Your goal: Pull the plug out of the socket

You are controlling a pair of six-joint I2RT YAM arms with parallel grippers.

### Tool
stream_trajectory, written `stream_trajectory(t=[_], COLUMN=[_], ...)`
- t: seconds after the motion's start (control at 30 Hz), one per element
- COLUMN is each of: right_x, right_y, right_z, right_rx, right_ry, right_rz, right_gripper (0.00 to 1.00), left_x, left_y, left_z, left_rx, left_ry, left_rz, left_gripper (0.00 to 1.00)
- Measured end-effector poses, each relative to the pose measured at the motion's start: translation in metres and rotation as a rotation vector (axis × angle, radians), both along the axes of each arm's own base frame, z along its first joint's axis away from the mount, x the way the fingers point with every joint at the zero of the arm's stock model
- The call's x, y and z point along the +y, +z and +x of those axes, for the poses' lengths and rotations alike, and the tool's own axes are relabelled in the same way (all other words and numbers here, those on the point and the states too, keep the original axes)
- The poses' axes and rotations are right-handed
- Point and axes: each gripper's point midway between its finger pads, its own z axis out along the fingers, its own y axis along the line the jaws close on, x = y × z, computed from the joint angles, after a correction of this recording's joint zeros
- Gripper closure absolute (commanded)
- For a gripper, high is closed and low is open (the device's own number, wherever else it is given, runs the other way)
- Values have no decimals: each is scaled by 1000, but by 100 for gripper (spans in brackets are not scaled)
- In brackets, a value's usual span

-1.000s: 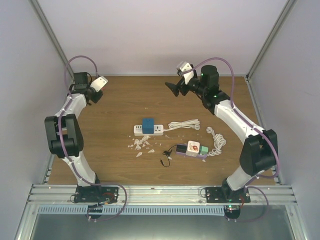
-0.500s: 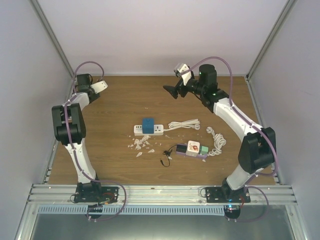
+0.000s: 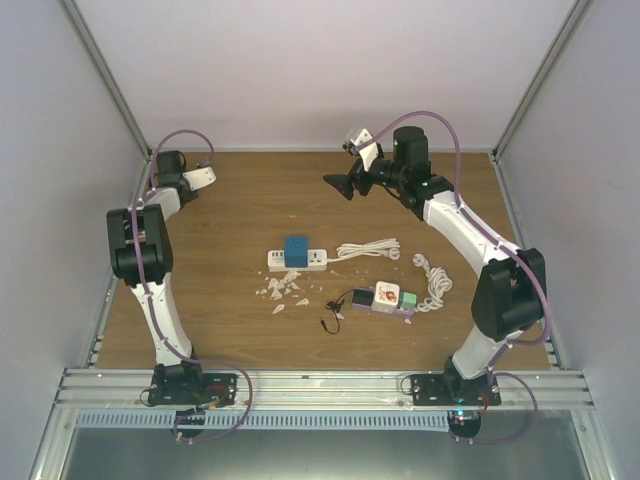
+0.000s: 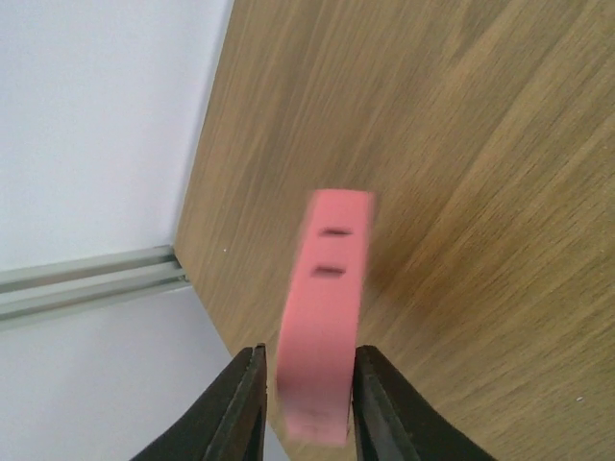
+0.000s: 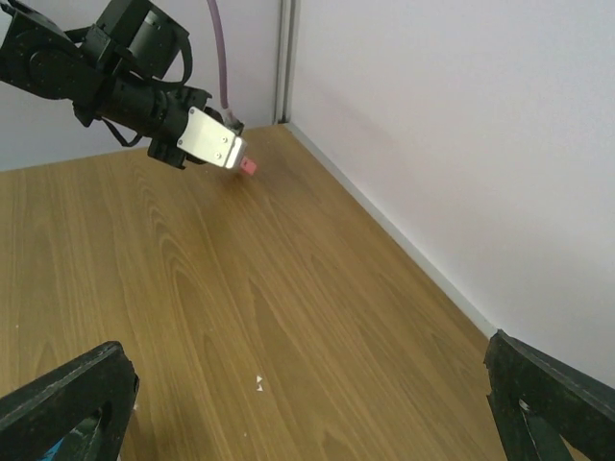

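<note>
My left gripper [image 4: 307, 353] hangs low over the wood at the back left corner [image 3: 205, 177]. A pink block with two slots [image 4: 332, 279], plug-like, stands between its fingers. It looks blurred, and a thin gap shows at the left finger, so the jaws are slightly open. The right wrist view shows the same pink tip [image 5: 248, 166] at that gripper's end. A white socket strip [image 3: 312, 261] with a blue plug [image 3: 295, 248] on it lies mid-table. My right gripper [image 3: 340, 183] is wide open above the back of the table, holding nothing [image 5: 303, 355].
A second strip [image 3: 385, 298] with white and green plugs lies right of centre, beside a small black cable [image 3: 335, 310]. White cord [image 3: 368, 249] runs to a coil [image 3: 433, 280]. White scraps [image 3: 280, 290] litter the middle. Walls close in on three sides.
The left arm straightened and carried its gripper toward the back left corner; its jaws have eased apart around the pink block. The right gripper drifted slightly left.
</note>
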Motion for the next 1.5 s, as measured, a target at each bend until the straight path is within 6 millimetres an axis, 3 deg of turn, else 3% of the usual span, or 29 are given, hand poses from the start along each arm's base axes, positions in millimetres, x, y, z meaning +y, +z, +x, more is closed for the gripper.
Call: stream_trajectory(t=[0.2,0.4,0.67,0.87,0.97,1.13,1.37,1.5], right_x=[2,6,12,17,18,17,18,19], right_y=[0,-1,-1,-4,-15,-40,-63,-96], right_z=[-2,-2,-12,-23,-31,-46,-62,-64], right_rx=[10,20,32,1,-6,5,9,53], right_ry=[16,42,115,189,233,300,391,436], right_rz=[3,10,30,20,1,-31,-69,-106], right_gripper=[0,1,0,0,0,0,1,0], left_x=[3,-1,-18,-36,-50,-75,-125,-166], left_y=[-9,-21,-30,-4,16,51,82,92], left_z=[-5,-16,-40,-55,-64,-80,-109,-130], left_rx=[37,98,210,224,227,220,266,304], left_ry=[-6,-12,-22,-45,-75,-142,-271,-378], left_rz=[3,-38,-172,-284,-352,-468,-630,-726], left_gripper=[63,49,19,8,2,1,1,1])
